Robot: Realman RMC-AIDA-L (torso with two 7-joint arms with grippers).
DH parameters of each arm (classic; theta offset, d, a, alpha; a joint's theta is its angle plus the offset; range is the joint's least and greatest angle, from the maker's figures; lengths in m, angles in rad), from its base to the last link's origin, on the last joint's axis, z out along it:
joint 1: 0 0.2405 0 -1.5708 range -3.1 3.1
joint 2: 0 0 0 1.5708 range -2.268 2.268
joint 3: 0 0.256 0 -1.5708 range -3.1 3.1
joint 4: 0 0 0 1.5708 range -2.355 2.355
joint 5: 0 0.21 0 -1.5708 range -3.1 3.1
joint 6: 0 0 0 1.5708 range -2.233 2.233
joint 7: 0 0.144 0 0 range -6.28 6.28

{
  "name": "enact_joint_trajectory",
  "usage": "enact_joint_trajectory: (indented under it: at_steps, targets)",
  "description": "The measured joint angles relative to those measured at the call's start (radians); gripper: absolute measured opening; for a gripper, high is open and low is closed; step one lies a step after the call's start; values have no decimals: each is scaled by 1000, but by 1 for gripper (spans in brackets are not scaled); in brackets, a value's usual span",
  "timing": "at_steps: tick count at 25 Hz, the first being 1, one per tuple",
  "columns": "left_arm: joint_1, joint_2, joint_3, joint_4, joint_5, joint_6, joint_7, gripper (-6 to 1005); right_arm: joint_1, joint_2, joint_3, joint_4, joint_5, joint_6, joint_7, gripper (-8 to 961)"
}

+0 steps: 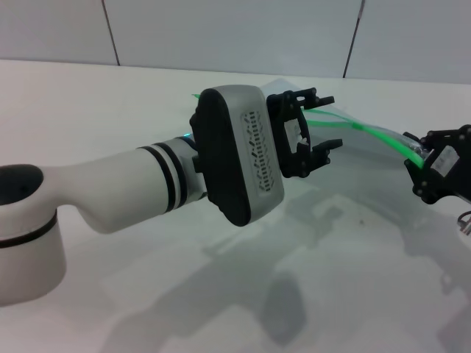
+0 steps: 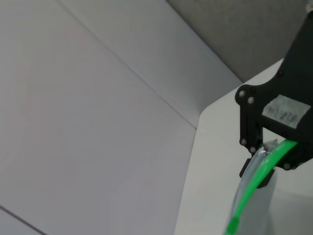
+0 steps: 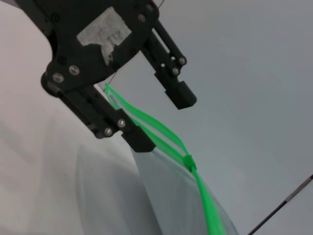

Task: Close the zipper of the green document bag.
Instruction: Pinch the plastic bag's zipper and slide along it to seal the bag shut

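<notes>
The green document bag (image 1: 358, 152) is a translucent pale pouch held up off the white table. Its zipper (image 1: 383, 136) is a bright green strip along the top edge. My right gripper (image 1: 421, 159) is shut on the bag's right corner, where the green strip ends; the left wrist view shows that right gripper (image 2: 270, 157) clamping the zipper (image 2: 244, 200). My left gripper (image 1: 333, 122) is open near the middle of the bag's zipper. In the right wrist view the slider tab (image 3: 190, 162) sits on the zipper (image 3: 208, 200), and the strip is split between the tab and the left gripper (image 3: 165, 121).
The white table (image 1: 147, 103) stretches wide around both arms, with grey wall panels (image 1: 235, 29) behind it. My left forearm (image 1: 243, 158) fills the middle of the head view and hides part of the bag. The table's far corner (image 2: 208, 110) shows in the left wrist view.
</notes>
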Motion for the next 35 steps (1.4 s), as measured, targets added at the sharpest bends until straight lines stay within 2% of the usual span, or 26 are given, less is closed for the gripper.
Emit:
enact_joint_trajectory:
  at_steps: [8, 11, 16, 22, 35]
  targets:
    - [-39, -3, 0, 11, 40, 1, 0, 586, -3, 1, -5, -4, -1, -1, 1, 51]
    - [-52, -17, 1, 33, 58, 1, -3, 587, -4, 2, -9, -8, -1, -2, 1, 51]
    - [-65, -46, -1, 71, 78, 1, -1, 509, -9, 2, -12, -22, -1, -3, 1, 51]
    - [-67, -72, -6, 81, 96, 25, 0, 512, -12, 2, -13, -29, -2, -3, 1, 52]
    - [-48, -90, -20, 75, 104, 26, 1, 322, -6, 2, -14, -16, -3, -3, 1, 51]
